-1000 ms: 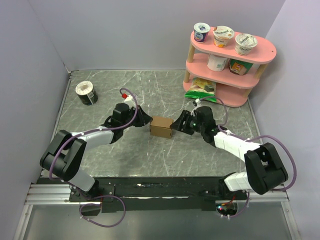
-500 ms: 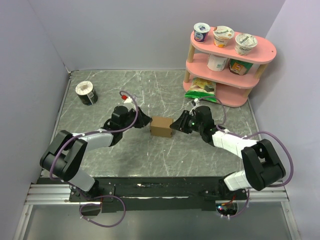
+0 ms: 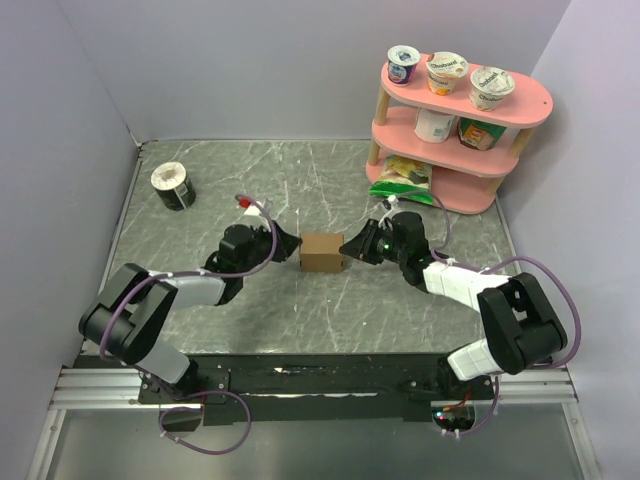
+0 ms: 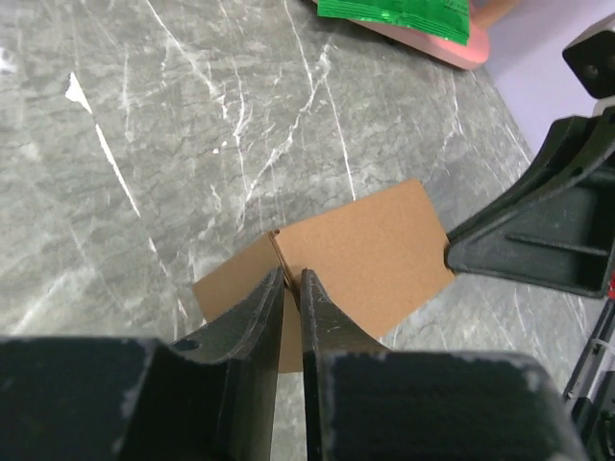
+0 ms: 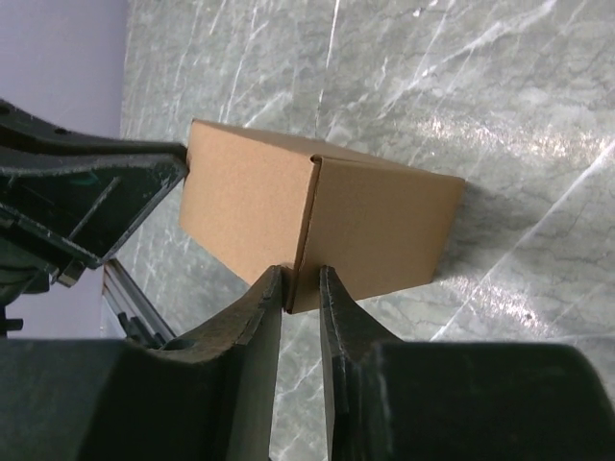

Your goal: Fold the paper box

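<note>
Box (image 3: 322, 252) sits folded up as a cuboid, mid-table (image 3: 300, 320), flanked by both arms; left gripper (image 3: 293, 247) is at its left side, jaws drawn almost together, a sliver of gap lined up on a seam; right gripper (image 3: 348, 247) likewise at the opposite side; whether either actually nips cardboard, can't tell.

table (image 3: 300, 310): grey marble | holds: paper box (image 3: 322, 253), tub (image 3: 173, 186), pink shelf (image 3: 535, 100)

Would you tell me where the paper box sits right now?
In the top view, the paper box stands centrally, directly between the left gripper and right gripper.
</note>
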### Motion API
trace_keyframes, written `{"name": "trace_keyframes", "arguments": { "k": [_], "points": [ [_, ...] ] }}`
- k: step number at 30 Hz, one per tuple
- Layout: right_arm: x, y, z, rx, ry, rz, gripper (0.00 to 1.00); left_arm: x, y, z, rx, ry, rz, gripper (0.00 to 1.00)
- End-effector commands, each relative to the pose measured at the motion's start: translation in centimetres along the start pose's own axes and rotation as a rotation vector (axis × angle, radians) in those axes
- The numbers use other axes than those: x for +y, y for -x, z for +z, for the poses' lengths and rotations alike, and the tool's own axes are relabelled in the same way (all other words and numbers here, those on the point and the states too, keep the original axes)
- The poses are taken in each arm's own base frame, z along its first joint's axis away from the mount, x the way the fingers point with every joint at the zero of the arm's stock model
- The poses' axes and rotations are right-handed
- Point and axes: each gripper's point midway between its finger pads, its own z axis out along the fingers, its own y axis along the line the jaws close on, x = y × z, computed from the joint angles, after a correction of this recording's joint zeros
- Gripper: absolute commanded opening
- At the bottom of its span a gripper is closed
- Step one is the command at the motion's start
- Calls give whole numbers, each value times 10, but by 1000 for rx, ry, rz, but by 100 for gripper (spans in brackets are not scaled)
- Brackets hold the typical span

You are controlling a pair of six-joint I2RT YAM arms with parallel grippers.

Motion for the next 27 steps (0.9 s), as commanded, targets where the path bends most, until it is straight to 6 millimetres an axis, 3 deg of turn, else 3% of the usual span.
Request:
{"name": "trace_keyframes", "arguments": {
  "k": [1, 11, 19, 27],
  "points": [
    [-37, -29, -6, 55, -117, -55, 17, 22, -58, -26, 117, 100, 15, 18],
    [-36, -64, -21, 86, -117, -69, 18, 3, -72, -58, 62, 67, -20, 22],
    [-43, -86, -19, 131, -136, -42, 23, 7, -101, -66, 147, 74, -57, 33],
    [-41, -105, -3, 193, -129, -42, 32, 16, -123, -74, 195, 114, -109, 42]
  ]
}}
